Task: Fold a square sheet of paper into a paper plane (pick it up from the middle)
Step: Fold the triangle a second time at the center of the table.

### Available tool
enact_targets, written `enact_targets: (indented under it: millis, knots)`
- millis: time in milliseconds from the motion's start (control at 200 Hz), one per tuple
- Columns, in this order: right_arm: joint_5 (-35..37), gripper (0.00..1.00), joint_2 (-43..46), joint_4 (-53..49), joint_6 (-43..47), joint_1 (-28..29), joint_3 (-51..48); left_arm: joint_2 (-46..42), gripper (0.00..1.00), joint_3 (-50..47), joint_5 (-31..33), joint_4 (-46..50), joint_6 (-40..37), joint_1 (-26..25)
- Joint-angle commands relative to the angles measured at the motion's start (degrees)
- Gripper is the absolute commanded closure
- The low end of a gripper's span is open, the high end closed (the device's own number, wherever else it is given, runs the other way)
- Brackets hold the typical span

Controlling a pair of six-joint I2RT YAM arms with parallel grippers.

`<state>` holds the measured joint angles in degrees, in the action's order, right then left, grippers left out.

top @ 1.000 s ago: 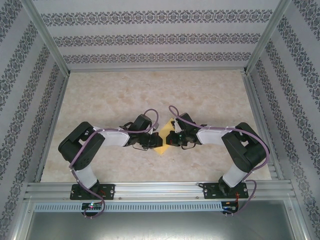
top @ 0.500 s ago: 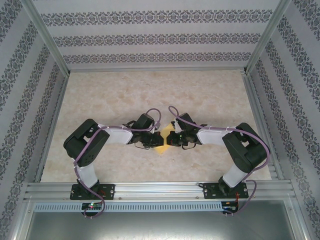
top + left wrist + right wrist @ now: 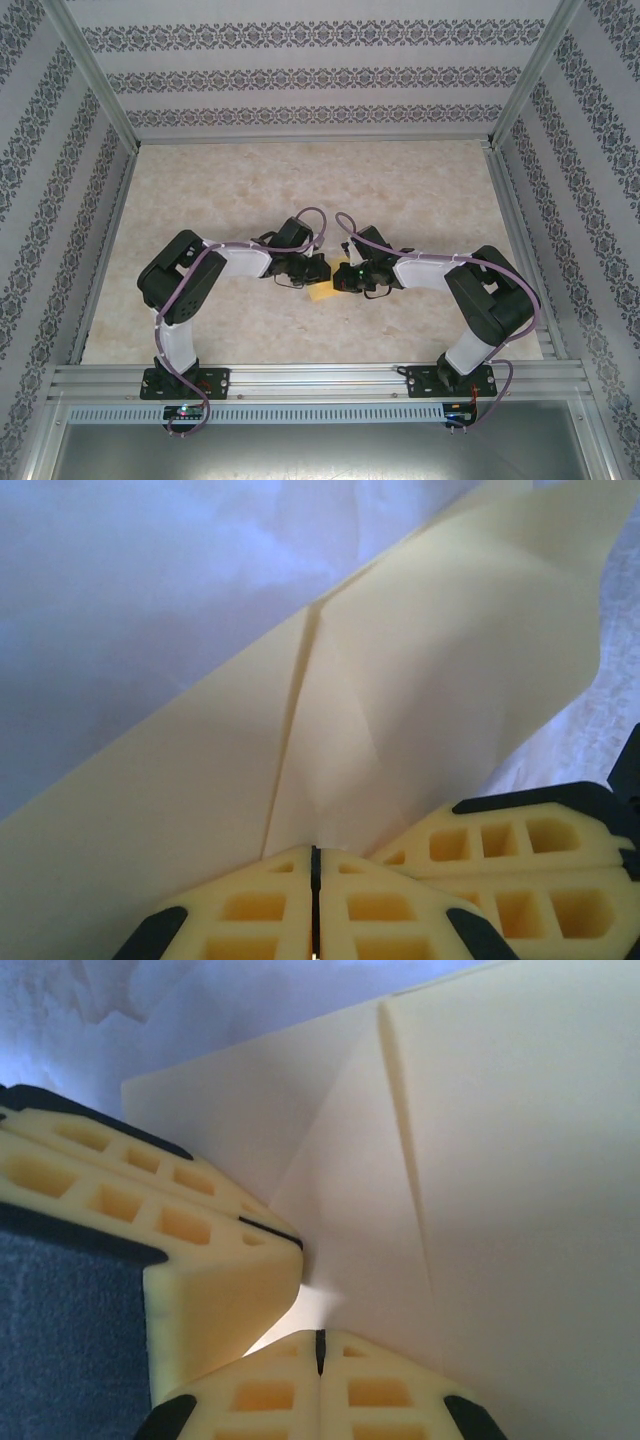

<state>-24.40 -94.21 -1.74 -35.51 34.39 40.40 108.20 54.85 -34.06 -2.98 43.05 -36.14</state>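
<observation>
The mustard-yellow sheet of paper (image 3: 320, 293) is creased and held between the two grippers at mid-table; a small corner of it shows below them in the top view. My left gripper (image 3: 317, 271) and right gripper (image 3: 340, 278) meet tip to tip over it. In the left wrist view the left gripper (image 3: 315, 852) is nearly shut, with the paper's (image 3: 420, 680) fold line running into its jaws; the right arm's fingers (image 3: 520, 845) sit just beside it. The right gripper (image 3: 320, 1338) is shut on the paper's (image 3: 500, 1160) folded edge, next to the left arm's fingers (image 3: 200, 1260).
The marble-patterned table (image 3: 300, 190) spreads beyond the arms. Patterned walls and metal frame rails (image 3: 320, 378) close it in on all sides. Both arms' cables loop above the wrists.
The left arm has moved slightly forward, its gripper staying close against the right one. Less of the paper shows in the top view. The right arm has barely moved.
</observation>
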Motion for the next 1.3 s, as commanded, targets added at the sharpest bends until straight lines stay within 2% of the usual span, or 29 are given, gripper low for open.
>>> enact_targets:
  millis: [0,325,824,1059,1294]
  knots:
    - [3.18,0.98,-2.72,-7.62,2.04,0.84,-1.51,1.97,0.90,2.25,2.30,2.42,-2.38,2.45]
    - [3.14,0.99,-3.08,-8.01,2.81,0.86,-1.55,7.46,0.90,7.56,0.09,4.77,-4.56,3.52]
    - [3.49,0.99,-2.40,-9.07,3.42,1.12,-2.02,9.98,0.90,12.64,-0.21,8.67,-6.48,6.43]
    - [3.40,0.99,-1.27,-10.21,3.78,1.12,-1.40,8.99,0.89,15.04,0.13,12.21,-8.64,7.14]
    - [2.17,0.98,-0.54,-10.15,3.96,0.94,-0.25,0.36,0.87,7.65,0.56,11.52,-9.58,7.05]
